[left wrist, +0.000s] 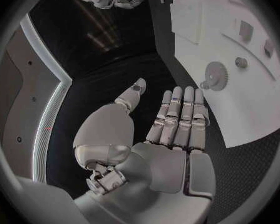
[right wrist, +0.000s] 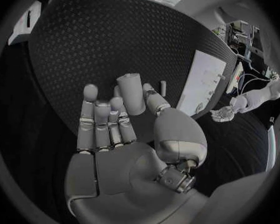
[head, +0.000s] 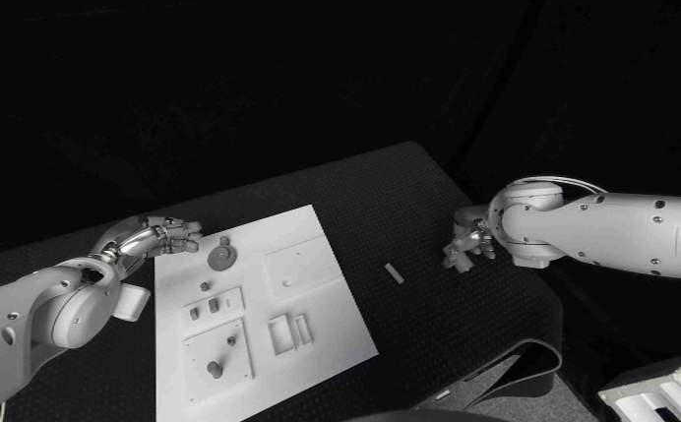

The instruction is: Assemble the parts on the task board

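The black bench (head: 411, 206) carries the white board (head: 305, 245), grey parts on it. Left robot hand (head: 163, 238) hovers at its far corner, fingers spread, empty. Right robot hand (head: 468, 243) hangs holding a grey cylinder, near a small peg (head: 395, 273).

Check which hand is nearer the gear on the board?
Left. The left hand hovers beside the board's far-left corner, close to the gear. The right hand hangs past the board's right edge, over black table.
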Tool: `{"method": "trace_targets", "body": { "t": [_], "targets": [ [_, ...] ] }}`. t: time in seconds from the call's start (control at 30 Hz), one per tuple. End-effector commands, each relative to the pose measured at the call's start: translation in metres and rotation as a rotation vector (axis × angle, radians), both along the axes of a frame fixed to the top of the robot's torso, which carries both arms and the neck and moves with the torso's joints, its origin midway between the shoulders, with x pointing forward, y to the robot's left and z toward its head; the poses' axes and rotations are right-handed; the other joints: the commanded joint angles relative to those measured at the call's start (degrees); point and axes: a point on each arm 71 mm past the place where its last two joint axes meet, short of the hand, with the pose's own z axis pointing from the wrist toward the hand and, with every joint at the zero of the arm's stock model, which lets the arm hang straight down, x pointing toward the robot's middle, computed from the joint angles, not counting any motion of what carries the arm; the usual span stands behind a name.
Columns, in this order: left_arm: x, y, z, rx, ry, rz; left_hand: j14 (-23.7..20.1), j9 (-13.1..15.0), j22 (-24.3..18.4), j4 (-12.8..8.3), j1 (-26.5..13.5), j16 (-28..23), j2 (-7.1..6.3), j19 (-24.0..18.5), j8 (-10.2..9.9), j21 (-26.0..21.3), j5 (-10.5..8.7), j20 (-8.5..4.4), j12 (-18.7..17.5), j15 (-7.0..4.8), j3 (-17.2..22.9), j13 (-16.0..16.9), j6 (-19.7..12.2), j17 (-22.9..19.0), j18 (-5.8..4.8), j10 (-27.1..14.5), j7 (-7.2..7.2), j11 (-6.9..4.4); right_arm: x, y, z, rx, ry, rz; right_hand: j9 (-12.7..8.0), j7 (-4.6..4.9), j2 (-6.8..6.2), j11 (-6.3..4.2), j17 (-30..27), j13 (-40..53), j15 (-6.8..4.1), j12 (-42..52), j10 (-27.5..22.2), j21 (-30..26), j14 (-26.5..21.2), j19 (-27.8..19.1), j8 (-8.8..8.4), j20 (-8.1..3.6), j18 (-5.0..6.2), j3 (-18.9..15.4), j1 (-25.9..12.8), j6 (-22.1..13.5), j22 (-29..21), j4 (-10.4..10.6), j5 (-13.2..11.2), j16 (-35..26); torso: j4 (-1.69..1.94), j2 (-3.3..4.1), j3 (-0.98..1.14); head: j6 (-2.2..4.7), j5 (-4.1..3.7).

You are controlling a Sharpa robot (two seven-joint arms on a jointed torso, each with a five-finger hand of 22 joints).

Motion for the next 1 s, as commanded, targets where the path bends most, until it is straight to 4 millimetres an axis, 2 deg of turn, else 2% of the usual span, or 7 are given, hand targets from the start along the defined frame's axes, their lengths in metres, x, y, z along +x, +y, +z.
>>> {"method": "trace_targets", "body": {
  "t": [0.03,0.33,0.47,0.63,0.67,0.77,1.0],
  "targets": [
    [-0.001,0.0,0.001,-0.002,-0.004,-0.003,0.25,-0.09,0.08,0.06,-0.06,-0.39,-0.34,0.04,0.26,0.13,-0.38,-0.26,-0.09,0.03,-0.37,0.09,0.31,0.07,0.46,0.24,-0.13,-0.03,0.006,0.027,0.001,0.161,-0.037,-0.06,-0.14,0.11,-0.08,-1.2,0.1,0.04,-1.0,0.31,1.66,0.2,1.27,0.46,0.32,0.05,-0.11,0.48,-0.35,0.43,0.08,0.31,0.18,0.36,-0.06,0.01,0.06,0.28,2.12],
    [-0.002,0.0,0.001,-0.003,-0.003,-0.006,0.23,-0.09,0.08,0.04,-0.05,-0.42,-0.37,0.02,0.27,0.11,-0.38,-0.26,-0.12,0.04,-0.38,0.09,0.32,0.08,0.45,0.22,-0.13,-0.02,0.021,0.115,-0.01,0.373,-0.007,-0.058,-0.41,0.14,-0.86,-1.19,0.21,0.01,-1.1,0.11,1.63,0.14,1.29,0.54,0.18,-0.03,-0.11,0.74,-0.71,0.37,0.15,0.3,0.17,0.27,0.13,0.06,0.05,0.7,6.25],
    [-0.003,0.001,0.002,-0.001,-0.007,0.003,0.21,-0.11,0.07,0.09,-0.18,-0.47,-0.43,0.01,0.26,0.1,-0.4,-0.24,-0.15,0.06,-0.47,0.09,0.3,0.1,0.43,0.2,-0.11,0.0,0.018,0.149,-0.024,0.423,0.032,-0.04,-0.48,0.15,-0.97,-1.18,0.25,0.01,-1.14,0.06,1.6,0.14,1.3,0.59,0.14,-0.06,-0.11,0.85,-0.77,0.33,0.17,0.3,0.18,0.27,0.22,0.03,0.04,0.57,8.67],
    [-0.005,0.001,0.003,-0.002,-0.009,0.004,0.18,-0.13,0.06,0.09,-0.37,-0.54,-0.57,-0.04,0.25,0.07,-0.41,-0.23,-0.19,0.07,-0.65,0.1,0.28,0.14,0.41,0.2,-0.11,0.0,0.015,0.182,-0.038,0.486,0.067,-0.045,-0.64,0.19,-1.51,-1.15,0.37,0.01,-1.2,-0.04,1.51,0.15,1.31,0.67,0.05,-0.1,-0.11,0.99,-0.93,0.25,0.25,0.3,0.17,0.3,0.18,0.05,0.02,0.17,12.59],
    [-0.005,0.0,0.004,-0.002,-0.013,0.006,0.18,-0.13,0.06,0.09,-0.37,-0.54,-0.58,-0.04,0.25,0.07,-0.41,-0.23,-0.19,0.07,-0.65,0.1,0.28,0.14,0.41,0.2,-0.11,0.0,0.013,0.19,-0.042,0.502,0.084,-0.043,-0.66,0.2,-1.59,-1.14,0.39,0.01,-1.21,-0.05,1.49,0.15,1.3,0.67,0.04,-0.1,-0.11,1.0,-0.99,0.23,0.25,0.32,0.17,0.29,0.1,0.0,0.06,-0.2,13.76],
    [-0.005,-0.001,0.006,-0.003,-0.016,0.006,0.17,-0.13,0.05,0.07,-0.36,-0.55,-0.61,-0.05,0.26,0.06,-0.41,-0.23,-0.19,0.07,-0.66,0.11,0.28,0.15,0.41,0.22,-0.11,0.0,0.009,0.207,-0.05,0.528,0.105,-0.045,-0.7,0.22,-1.68,-1.13,0.43,0.02,-1.22,-0.08,1.45,0.15,1.29,0.7,0.02,-0.1,-0.11,1.04,-1.12,0.22,0.28,0.39,0.18,0.3,0.26,-0.05,0.01,-0.65,15.61],
    [-0.003,-0.008,0.01,-0.007,-0.021,-0.004,0.15,-0.13,0.05,0.03,-0.33,-0.58,-0.65,-0.07,0.27,0.05,-0.41,-0.24,-0.18,0.08,-0.68,0.12,0.3,0.16,0.42,0.25,-0.12,-0.02,0.007,0.231,-0.056,0.57,0.126,-0.058,-0.87,0.22,-2.08,-1.13,0.71,0.1,-1.36,-0.09,1.41,0.35,1.45,1.1,0.01,-0.2,-0.11,1.19,-1.78,0.26,0.44,0.61,0.17,0.56,0.64,-0.06,-0.3,-1.59,17.48]
  ]
}}
